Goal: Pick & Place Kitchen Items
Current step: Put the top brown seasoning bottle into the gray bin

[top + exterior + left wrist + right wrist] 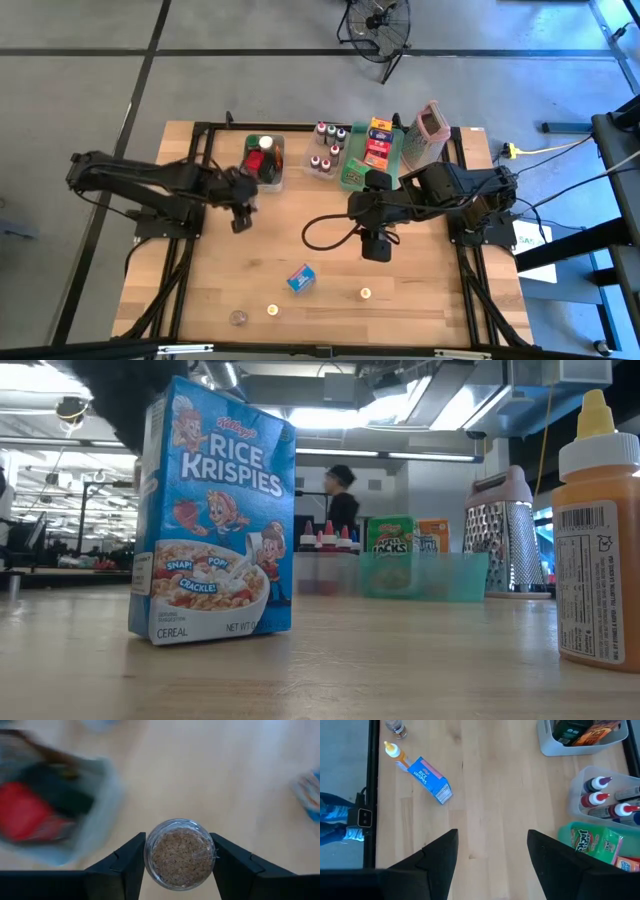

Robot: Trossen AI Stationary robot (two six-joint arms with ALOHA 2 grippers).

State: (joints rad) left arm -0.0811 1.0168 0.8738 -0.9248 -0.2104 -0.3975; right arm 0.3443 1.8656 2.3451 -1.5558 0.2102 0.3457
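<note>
Wooden table (210, 290) holds a clear bin (266, 180) at its back edge; left gripper (179, 856), just beside that bin, pinches a small round jar (180, 854) of brown grains. Judged step: carry it level over the bin, release low. Right gripper (492, 851) hangs spread and empty, further along from the bin.

The left gripper (240, 222) is clamped on a small round jar (180, 854), arm reaching inward. The right gripper (376, 250) hangs mid-table, fingers (437, 860) spread apart.

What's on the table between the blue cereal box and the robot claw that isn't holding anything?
Nothing. In the right wrist view, only bare wooden table lies between the Rice Krispies box and the open right gripper.
</note>
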